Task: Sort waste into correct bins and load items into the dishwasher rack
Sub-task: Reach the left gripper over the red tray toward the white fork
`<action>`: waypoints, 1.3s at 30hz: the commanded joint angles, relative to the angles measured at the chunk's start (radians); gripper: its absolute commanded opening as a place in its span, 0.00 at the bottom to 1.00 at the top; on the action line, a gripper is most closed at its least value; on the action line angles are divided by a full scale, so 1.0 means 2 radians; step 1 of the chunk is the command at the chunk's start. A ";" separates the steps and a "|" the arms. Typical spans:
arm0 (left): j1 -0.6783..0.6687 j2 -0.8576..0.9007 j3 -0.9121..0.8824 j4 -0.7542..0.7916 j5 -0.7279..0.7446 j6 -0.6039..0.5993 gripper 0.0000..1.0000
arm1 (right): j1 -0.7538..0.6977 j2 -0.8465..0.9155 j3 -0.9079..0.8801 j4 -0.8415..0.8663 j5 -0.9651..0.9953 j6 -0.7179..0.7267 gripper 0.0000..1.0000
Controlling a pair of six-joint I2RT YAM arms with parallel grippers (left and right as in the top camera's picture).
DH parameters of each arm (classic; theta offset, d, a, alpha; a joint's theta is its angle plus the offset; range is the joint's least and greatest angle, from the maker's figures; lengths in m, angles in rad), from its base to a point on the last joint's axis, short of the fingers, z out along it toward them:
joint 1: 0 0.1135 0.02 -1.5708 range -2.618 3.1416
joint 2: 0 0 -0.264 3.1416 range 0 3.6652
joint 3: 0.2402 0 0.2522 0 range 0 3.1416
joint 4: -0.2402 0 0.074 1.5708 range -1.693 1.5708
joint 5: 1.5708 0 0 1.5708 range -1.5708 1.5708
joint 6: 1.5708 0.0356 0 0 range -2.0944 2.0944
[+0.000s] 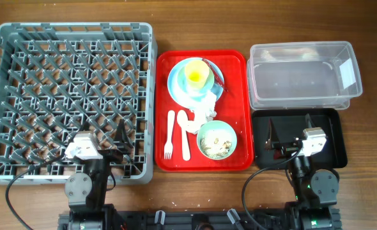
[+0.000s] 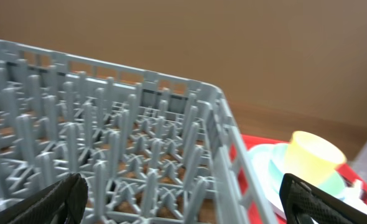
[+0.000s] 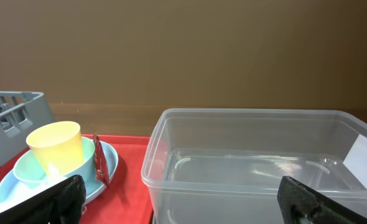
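Note:
The grey dishwasher rack [image 1: 73, 27] fills the left of the table. My left gripper [image 1: 112, 137] hangs open over its near right corner, with nothing between its fingers [image 2: 65, 199]. On the red tray [image 1: 236, 96] a yellow cup [image 1: 197, 75] sits in a small light blue bowl [image 3: 28, 168] on a light blue plate [image 1: 176, 86]. A red wrapper [image 3: 99, 163] leans beside the cup. Nearer lie a white napkin [image 1: 204, 115], fork [image 1: 170, 134], spoon [image 1: 184, 134] and a green bowl [image 1: 216, 139] holding food scraps. My right gripper [image 1: 289, 128] stands open and empty over the black tray [image 1: 332, 137], facing the clear tub [image 3: 246, 113].
The clear tub [image 1: 301, 73] stands behind the black tray at the right and holds nothing. The red tray lies between the rack and the two bins. Bare wooden table shows along the far edge and at the right.

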 commanded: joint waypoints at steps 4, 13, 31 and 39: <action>0.001 0.020 0.082 -0.076 0.093 -0.058 1.00 | -0.001 0.003 0.000 0.001 -0.008 -0.009 1.00; 0.001 0.447 0.524 -0.459 0.182 -0.060 1.00 | -0.001 0.003 0.000 0.001 -0.008 -0.009 1.00; -0.286 0.658 0.592 -0.510 -0.035 -0.206 0.37 | -0.001 0.003 0.000 0.001 -0.008 -0.009 1.00; -0.366 0.746 0.592 -0.481 -0.067 -0.213 0.61 | -0.001 0.003 0.000 0.001 -0.008 -0.009 1.00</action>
